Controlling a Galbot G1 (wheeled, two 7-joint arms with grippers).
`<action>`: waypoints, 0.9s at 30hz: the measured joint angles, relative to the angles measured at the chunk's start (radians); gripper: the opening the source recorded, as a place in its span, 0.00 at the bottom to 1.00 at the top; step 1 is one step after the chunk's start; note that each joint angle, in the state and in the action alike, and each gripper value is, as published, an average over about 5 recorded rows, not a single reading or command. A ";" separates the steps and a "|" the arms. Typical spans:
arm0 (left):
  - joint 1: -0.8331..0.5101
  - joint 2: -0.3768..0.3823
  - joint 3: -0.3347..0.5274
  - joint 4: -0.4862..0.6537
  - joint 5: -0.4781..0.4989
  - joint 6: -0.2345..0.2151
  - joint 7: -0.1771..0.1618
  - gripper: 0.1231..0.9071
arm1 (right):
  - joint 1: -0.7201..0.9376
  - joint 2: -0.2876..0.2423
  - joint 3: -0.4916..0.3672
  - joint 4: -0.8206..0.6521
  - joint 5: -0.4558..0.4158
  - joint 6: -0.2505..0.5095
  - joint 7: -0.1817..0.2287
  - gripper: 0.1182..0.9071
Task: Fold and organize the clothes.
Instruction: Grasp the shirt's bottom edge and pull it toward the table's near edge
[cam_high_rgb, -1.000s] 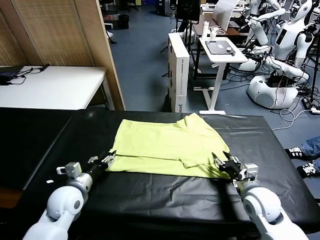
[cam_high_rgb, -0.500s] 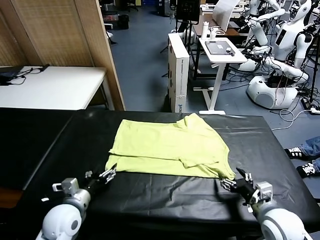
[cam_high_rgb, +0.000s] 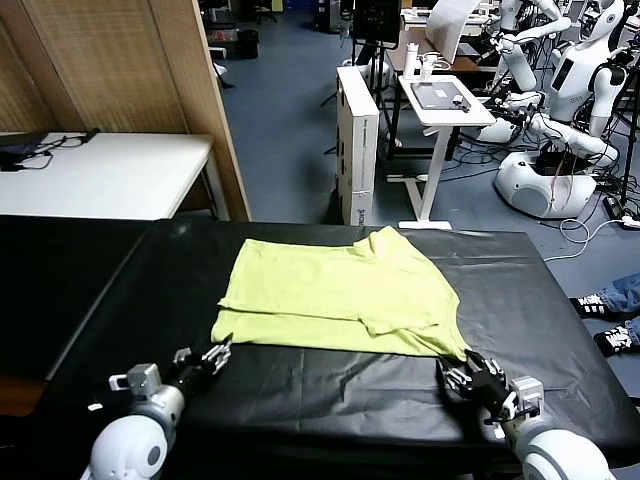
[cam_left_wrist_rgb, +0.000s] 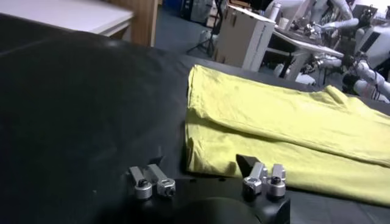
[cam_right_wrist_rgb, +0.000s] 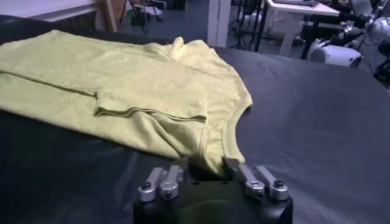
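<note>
Looking from the head camera, you see the lime T-shirt (cam_high_rgb: 340, 300) lying folded at the middle of the black table (cam_high_rgb: 90, 290). Your left gripper (cam_high_rgb: 214, 357) hovers near the front edge, just off the shirt's front-left corner. Your left wrist camera shows its fingers (cam_left_wrist_rgb: 159, 179) spread, empty. Your right wrist camera shows the right gripper (cam_right_wrist_rgb: 210, 170) closing on the shirt's front-right corner, beside the neckline.
</note>
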 joint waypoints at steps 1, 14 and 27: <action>0.001 0.001 -0.001 0.000 0.000 0.000 0.000 0.37 | -0.002 0.000 0.001 0.004 0.010 -0.008 0.010 0.03; 0.084 0.063 -0.053 -0.062 -0.005 0.007 -0.014 0.03 | -0.063 -0.029 0.035 0.119 0.201 -0.197 0.130 0.03; 0.331 0.115 -0.186 -0.196 -0.002 0.008 -0.013 0.03 | -0.148 -0.010 0.050 0.252 0.183 -0.266 0.163 0.03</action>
